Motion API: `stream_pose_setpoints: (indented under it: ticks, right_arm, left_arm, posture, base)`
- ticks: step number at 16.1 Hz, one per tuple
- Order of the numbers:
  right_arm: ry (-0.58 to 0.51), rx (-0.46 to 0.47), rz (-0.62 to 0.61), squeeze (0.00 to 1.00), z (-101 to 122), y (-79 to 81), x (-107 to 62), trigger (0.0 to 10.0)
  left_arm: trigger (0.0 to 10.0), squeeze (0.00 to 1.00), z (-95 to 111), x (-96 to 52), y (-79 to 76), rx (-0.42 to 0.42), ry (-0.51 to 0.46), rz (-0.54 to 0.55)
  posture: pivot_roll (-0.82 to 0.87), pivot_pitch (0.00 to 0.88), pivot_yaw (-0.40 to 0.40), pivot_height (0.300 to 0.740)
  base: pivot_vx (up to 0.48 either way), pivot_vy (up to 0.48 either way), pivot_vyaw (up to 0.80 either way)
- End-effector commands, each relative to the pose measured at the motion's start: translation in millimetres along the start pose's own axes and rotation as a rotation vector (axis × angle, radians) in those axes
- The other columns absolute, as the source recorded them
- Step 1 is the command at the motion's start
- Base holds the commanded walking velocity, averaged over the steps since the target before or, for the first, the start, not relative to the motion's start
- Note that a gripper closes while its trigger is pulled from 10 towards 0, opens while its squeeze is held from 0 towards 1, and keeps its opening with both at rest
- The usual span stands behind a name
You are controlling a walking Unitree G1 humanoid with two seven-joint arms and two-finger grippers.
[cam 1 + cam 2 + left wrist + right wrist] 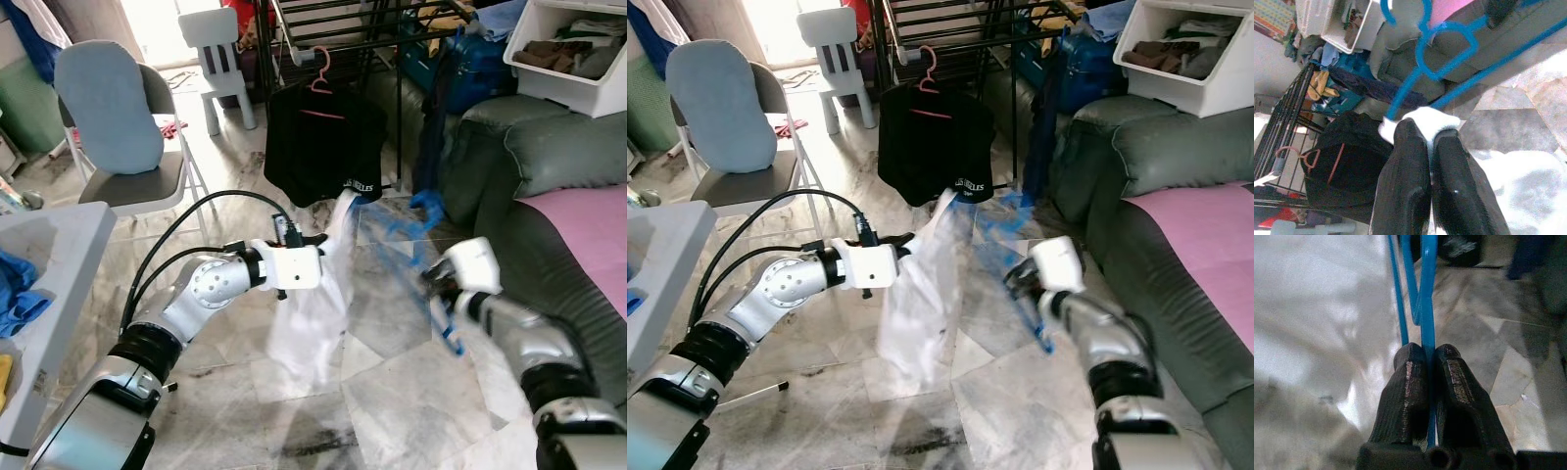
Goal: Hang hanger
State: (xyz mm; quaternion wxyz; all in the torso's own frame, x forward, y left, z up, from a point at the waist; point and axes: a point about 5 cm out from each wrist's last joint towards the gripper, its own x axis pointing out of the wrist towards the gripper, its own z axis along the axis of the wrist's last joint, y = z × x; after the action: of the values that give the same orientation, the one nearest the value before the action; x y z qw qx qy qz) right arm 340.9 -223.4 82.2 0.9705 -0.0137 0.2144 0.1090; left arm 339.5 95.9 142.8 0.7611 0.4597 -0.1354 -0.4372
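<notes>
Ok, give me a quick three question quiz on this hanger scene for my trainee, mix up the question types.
1. True or false: the right end effector is shut on the blue hanger.
2. What does the left end effector grip?
A. white garment
B. pink hanger
C. grey sofa
3. Fill in: the black garment hangs on the ____ hanger on the rack.

Key: 1 true; 2 A; 3 pink.

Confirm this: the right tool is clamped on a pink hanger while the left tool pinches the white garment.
Wrong colour. The hanger in the right tool is blue, as the right wrist view shows. The left tool does pinch the white garment.
</notes>
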Motion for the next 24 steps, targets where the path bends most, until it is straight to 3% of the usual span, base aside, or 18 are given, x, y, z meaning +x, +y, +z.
stream_pose_setpoints:
  ticks: [1, 2, 3, 4, 5, 6, 7, 8, 9, 11, 12, 14, 17, 20, 24]
  right_arm:
    - [-0.101, 0.161, -0.111, 0.0, 18.7, -11.9, 0.3, 10.0]
    - [-0.18, 0.368, -0.157, 0.0, 28.7, -16.4, 1.3, 10.0]
    - [-0.18, 0.368, -0.157, 0.0, 28.7, -16.4, 1.3, 10.0]
    - [-0.233, 0.485, -0.059, 0.0, 39.8, -2.3, 5.7, 10.0]
    - [-0.249, 0.378, 0.08, 0.0, 46.9, 18.6, 7.8, 10.0]
    - [-0.216, 0.261, 0.145, 0.0, 44.0, 31.3, 8.8, 10.0]
    - [-0.115, 0.211, 0.077, 0.0, 31.5, 30.9, 13.1, 10.0]
    - [-0.047, 0.261, 0.001, 0.0, 23.1, 24.4, 15.3, 10.0]
    - [-0.053, 0.34, 0.027, 0.0, 23.7, 25.4, 15.7, 10.0]
    - [-0.079, 0.163, 0.175, 0.0, 28.0, 36.2, 10.8, 10.0]
    - [-0.004, -0.15, 0.204, 0.0, 17.0, 34.4, 5.7, 10.0]
    - [0.036, -0.27, 0.223, 0.0, 12.2, 30.2, 2.5, 10.0]
    - [0.138, -0.565, 0.419, 0.0, 4.9, 18.9, -21.2, 10.0]
    - [0.141, -0.619, 0.498, 0.0, 6.3, 15.3, -31.8, 10.0]
    - [0.103, -0.589, 0.628, 0.0, 10.4, 21.8, -45.0, 10.0]
  left_arm:
    - [10.0, 0.0, 5.0, 0.4, 7.5, 0.036, -0.03, 0.031]
    - [10.0, 0.0, 5.5, 2.3, 2.3, 0.037, -0.03, 0.032]
    - [10.0, 0.0, 5.5, 2.3, 2.3, 0.037, -0.03, 0.032]
    - [10.0, 0.0, 3.8, 4.8, 0.8, 0.052, -0.005, 0.065]
    - [10.0, 0.0, -0.2, 6.9, 3.7, 0.076, 0.037, 0.109]
    - [10.0, 0.0, -1.8, 7.3, 7.7, 0.114, 0.057, 0.137]
    - [10.0, 0.0, -2.9, 6.6, 17.7, 0.18, 0.082, 0.199]
    - [10.0, 0.0, -1.6, 6.3, 24.3, 0.207, 0.08, 0.245]
    - [10.0, 0.0, -1.1, 6.0, 29.0, 0.207, 0.083, 0.284]
    - [10.0, 0.0, -4.0, 6.3, 32.1, 0.236, 0.107, 0.301]
    - [10.0, 0.0, -11.5, 5.2, 33.8, 0.281, 0.156, 0.295]
    - [10.0, 0.0, -18.1, 3.4, 36.0, 0.302, 0.201, 0.288]
    - [10.0, 0.0, -33.7, -4.7, 47.9, 0.39, 0.311, 0.275]
    - [10.0, 0.0, -38.0, -7.2, 49.2, 0.404, 0.333, 0.258]
    - [10.0, 0.0, -41.8, -10.0, 45.5, 0.431, 0.329, 0.23]
  posture:
    - [-0.11, 0.0, 0.062, 0.74]
    - [-0.11, 0.0, 0.063, 0.74]
    - [-0.11, 0.0, 0.063, 0.74]
    - [-0.11, 0.0, 0.063, 0.74]
    - [-0.12, 0.0, 0.062, 0.74]
    - [-0.11, 0.0, 0.062, 0.74]
    - [-0.12, 0.0, 0.061, 0.74]
    - [-0.12, 0.0, 0.058, 0.74]
    - [-0.11, 0.0, 0.058, 0.74]
    - [-0.11, 0.0, 0.057, 0.74]
    - [-0.11, 0.0, 0.058, 0.74]
    - [-0.11, 0.0, 0.058, 0.74]
    - [-0.12, 0.0, 0.066, 0.74]
    - [-0.12, 0.0, 0.07, 0.74]
    - [-0.11, 0.0, 0.077, 0.74]
  base:
    - [0.0, 0.0, 0.0]
    - [0.0, 0.0, 0.0]
    - [0.0, 0.0, 0.0]
    - [0.0, 0.0, 0.0]
    - [0.0, 0.0, 0.0]
    - [0.0, 0.0, 0.0]
    - [0.0, 0.0, 0.0]
    - [0.0, 0.0, 0.0]
    - [0.0, 0.0, 0.0]
    - [0.0, 0.0, 0.0]
    - [0.0, 0.0, 0.0]
    - [0.0, 0.0, 0.0]
    - [0.0, 0.0, 0.0]
    - [0.0, 0.0, 0.0]
    - [0.0, 0.0, 0.0]
